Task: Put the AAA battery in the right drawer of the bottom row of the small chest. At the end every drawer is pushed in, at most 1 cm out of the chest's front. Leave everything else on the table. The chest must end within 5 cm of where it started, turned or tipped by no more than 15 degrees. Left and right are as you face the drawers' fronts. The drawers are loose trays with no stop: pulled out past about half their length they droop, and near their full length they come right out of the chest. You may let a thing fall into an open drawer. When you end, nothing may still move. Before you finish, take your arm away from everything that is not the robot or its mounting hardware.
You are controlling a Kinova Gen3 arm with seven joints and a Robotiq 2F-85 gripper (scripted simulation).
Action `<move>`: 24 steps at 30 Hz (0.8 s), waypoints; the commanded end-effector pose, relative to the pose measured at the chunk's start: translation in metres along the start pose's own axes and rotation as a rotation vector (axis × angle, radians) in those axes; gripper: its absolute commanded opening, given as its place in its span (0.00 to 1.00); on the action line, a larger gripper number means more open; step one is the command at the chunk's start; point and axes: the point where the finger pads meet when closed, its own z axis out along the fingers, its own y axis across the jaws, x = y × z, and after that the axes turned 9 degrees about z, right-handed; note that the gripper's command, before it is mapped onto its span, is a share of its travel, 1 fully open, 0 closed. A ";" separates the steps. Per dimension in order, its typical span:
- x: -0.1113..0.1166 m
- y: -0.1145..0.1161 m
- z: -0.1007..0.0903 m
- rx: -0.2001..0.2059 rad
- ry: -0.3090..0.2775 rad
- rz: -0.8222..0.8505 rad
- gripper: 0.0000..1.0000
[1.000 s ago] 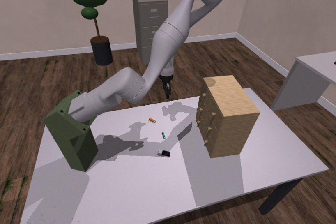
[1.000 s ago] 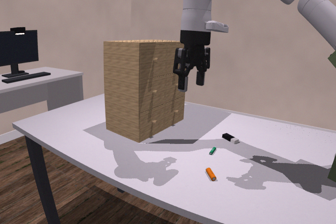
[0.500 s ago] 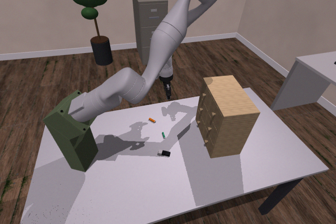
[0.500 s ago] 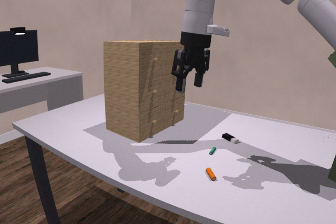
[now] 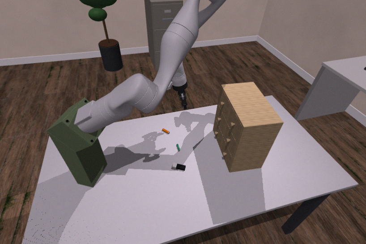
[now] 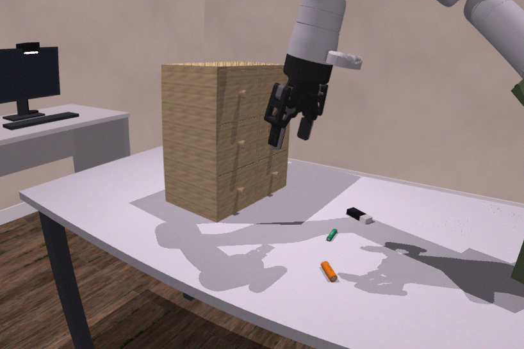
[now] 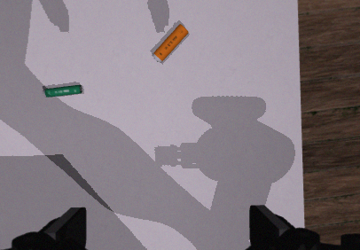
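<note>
- AAA battery (image 5: pixel 177 147) (image 6: pixel 332 234) (image 7: pixel 63 90): tiny green cylinder, lying on its side on the tabletop, well apart from the chest (pointing roughly 11-to-5 o'clock from the top view).
- small chest (image 5: pixel 251 103) (image 6: pixel 190 137): light wood grain, two columns of three drawers with little knobs, standing upright at the battery's 2-to-3 o'clock from up top.
- bottom right drawer (image 5: pixel 227 158) (image 6: pixel 268 169): looks pushed in, knob sticking out, just past the battery's 3 o'clock.
</note>
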 end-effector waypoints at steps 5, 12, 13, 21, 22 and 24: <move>0.002 -0.001 0.009 -0.007 -0.080 -0.020 1.00; -0.002 -0.001 0.016 -0.019 -0.157 -0.020 1.00; -0.003 -0.001 0.017 -0.022 -0.173 -0.020 1.00; -0.010 0.001 0.031 -0.047 -0.320 -0.021 1.00; -0.011 0.001 0.033 -0.051 -0.341 -0.021 1.00; -0.012 0.001 0.037 -0.058 -0.383 -0.021 1.00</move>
